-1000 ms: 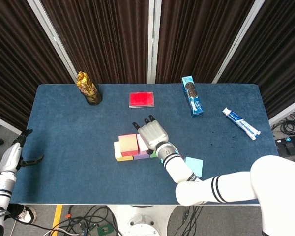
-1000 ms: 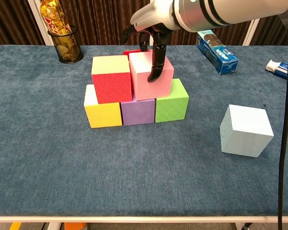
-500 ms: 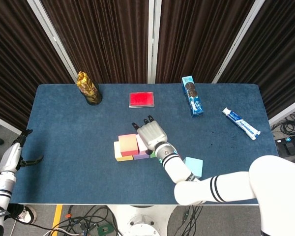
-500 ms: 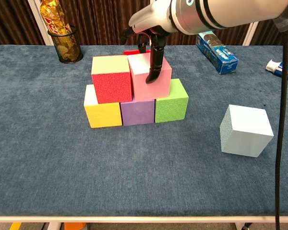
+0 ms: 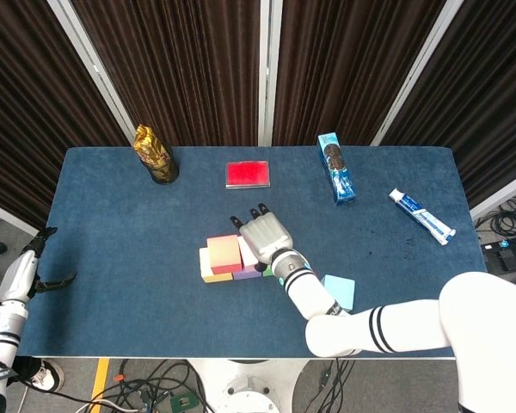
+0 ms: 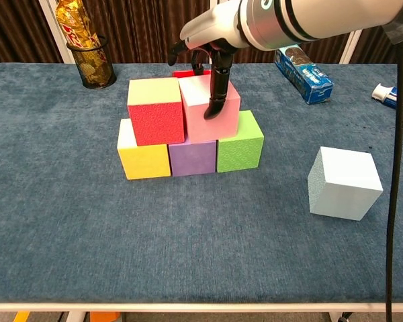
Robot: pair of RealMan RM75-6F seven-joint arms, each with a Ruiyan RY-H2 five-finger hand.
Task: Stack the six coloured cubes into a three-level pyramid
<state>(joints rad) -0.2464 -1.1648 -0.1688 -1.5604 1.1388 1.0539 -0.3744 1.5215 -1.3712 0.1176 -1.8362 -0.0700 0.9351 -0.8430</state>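
right hand (image 6: 215,40) mid-frame, fingers (image 6: 217,94) draped down the pink cube (image 6: 210,107) on the second level beside the red cube (image 6: 156,111), light blue cube (image 6: 344,182) alone lower right on the counter (image 6: 67,221), left hand (image 5: 26,271) far left, fingers spread, empty

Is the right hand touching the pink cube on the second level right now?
Touching. In the chest view a dark finger of the right hand lies against the pink cube's front face, no gap showing.
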